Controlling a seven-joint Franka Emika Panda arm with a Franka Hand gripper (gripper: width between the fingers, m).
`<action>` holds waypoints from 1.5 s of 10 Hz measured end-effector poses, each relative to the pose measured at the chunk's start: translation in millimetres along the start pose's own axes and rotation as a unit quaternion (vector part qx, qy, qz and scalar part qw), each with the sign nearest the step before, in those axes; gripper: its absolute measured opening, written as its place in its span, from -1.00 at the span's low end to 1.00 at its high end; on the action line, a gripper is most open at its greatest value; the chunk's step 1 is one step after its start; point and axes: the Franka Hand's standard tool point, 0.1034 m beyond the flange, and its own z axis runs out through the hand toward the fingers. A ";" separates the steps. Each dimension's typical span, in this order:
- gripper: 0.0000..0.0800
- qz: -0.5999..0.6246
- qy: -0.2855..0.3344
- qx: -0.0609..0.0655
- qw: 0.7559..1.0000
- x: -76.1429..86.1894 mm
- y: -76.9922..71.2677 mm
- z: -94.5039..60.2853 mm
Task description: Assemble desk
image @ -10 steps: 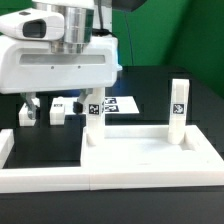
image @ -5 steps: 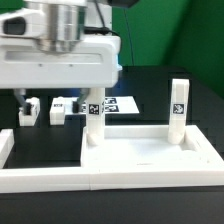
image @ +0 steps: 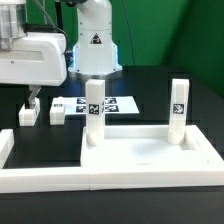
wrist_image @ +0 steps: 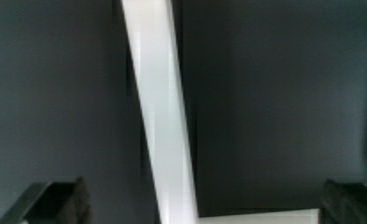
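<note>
The tabletop (image: pixel 140 152) lies flat behind the front rail (image: pixel 40 178). Two legs (image: pixel 94 110) stand on its far corners. Farther back, two loose legs (image: pixel 58 110) sit beside the marker board (image: pixel 116 103). The gripper (wrist_image: pixel 201 203) hangs near them, jaws wide apart, empty. I think it must go down and grab one. Its fingers are mostly cut off.

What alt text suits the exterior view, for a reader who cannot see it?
Two white legs stand upright at the far corners of the rimmed tabletop panel on a black table. Two loose legs lie at the exterior view's left, near the end effector.
</note>
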 end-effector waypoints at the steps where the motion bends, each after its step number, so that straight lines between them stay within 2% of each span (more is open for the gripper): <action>1: 0.62 -0.004 0.000 0.000 1.000 0.0 -0.1 0.1; 3: 0.62 -0.002 -0.002 0.000 1.000 -0.7 -0.1 1.1; 4: 0.62 0.011 -0.031 0.010 0.999 -8.8 -1.5 5.3; 5: 0.62 0.034 -0.054 0.027 0.998 -20.1 8.6 12.7; 6: 0.62 0.049 -0.103 0.042 0.993 -41.4 15.3 22.6; 7: 0.62 0.056 -0.169 0.062 0.982 -65.3 14.2 32.0; 8: 0.62 0.056 -0.240 0.085 0.966 -78.0 10.7 32.6; 9: 0.62 0.041 -0.246 0.072 0.966 -62.7 13.3 32.6; 10: 0.62 0.037 -0.263 0.076 0.961 -64.4 8.4 31.9; 11: 0.62 0.037 -0.308 0.087 0.947 -74.2 6.5 32.9; 12: 0.62 0.036 -0.325 0.088 0.941 -71.8 6.7 36.3; 14: 0.62 0.056 -0.420 0.098 0.900 -104.7 -3.4 50.1; 15: 0.62 0.057 -0.443 0.098 0.889 -112.3 -7.3 55.1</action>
